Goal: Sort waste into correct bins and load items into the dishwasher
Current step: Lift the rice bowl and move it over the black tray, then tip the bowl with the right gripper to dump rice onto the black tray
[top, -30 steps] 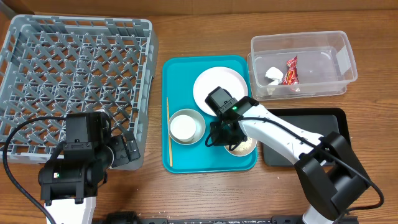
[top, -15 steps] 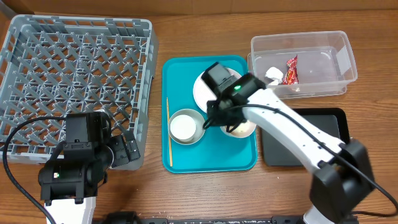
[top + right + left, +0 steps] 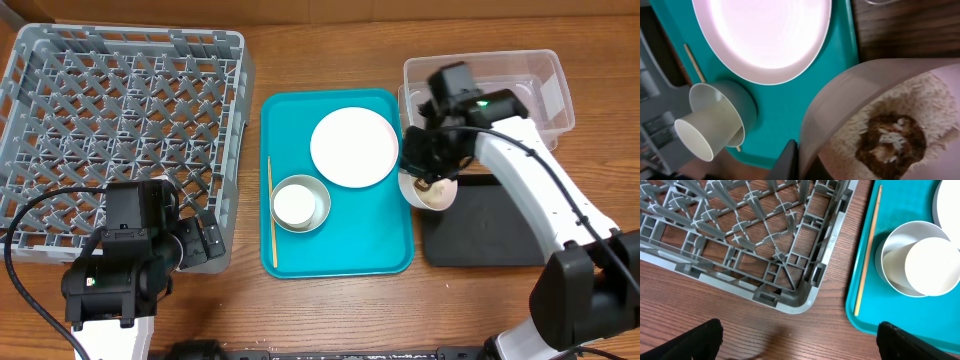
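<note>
Just right of the big flat teal plastic tray, up over the wooden desk: the right gripper, squeezed tight on the rim of the small round pale pink-white bowl. One dark finger pressed against that rim in the right wrist view. In the bowl, a heap of loose white rice grains with a small brown food lump in the middle. Held partly over the left edge of the shallow flat black rectangular tray, right beside the teal tray.

Off the teal tray's far right corner, the clear rectangular plastic tub with rounded corners, partly covered by the right arm.

On the teal tray itself, toward the far right, the large round pale pink-white plate, lying flat. Toward the near left, the pale grey bowl, with the small white cup standing inside. Along the tray's left edge, the thin wooden stick, lying straight.

Left of the teal tray, the large square grey plastic dish rack with its open grid. By the rack's near right corner, a little way left of the teal tray, the left gripper, fingers spread wide apart, only bare desk between them.
</note>
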Available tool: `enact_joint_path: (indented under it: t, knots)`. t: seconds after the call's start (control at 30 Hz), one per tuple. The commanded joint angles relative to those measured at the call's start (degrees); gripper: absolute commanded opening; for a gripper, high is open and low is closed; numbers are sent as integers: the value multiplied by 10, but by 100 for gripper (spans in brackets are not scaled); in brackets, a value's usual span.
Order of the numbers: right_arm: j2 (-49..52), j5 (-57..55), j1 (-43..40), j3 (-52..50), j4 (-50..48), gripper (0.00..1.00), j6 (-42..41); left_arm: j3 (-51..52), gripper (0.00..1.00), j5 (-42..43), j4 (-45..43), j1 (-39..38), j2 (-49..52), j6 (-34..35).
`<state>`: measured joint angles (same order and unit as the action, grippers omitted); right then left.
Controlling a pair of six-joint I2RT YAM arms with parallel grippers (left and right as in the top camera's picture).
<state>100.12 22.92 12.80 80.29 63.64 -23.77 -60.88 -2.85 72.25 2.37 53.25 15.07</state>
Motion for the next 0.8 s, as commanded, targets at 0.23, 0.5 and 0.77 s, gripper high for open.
enact_joint_path:
  t: [0.23, 0.5, 0.77]
  knots:
    - [-15, 236, -162, -86, -20, 4, 157, -11, 100, -3, -1, 3, -5, -3]
    - [-15, 394, -283, -152, -14, 4, 255, -11, 100, -3, -1, 3, -5, -3]
    - [-15, 488, -393, -220, -14, 4, 318, -11, 100, -3, -1, 3, -5, -3]
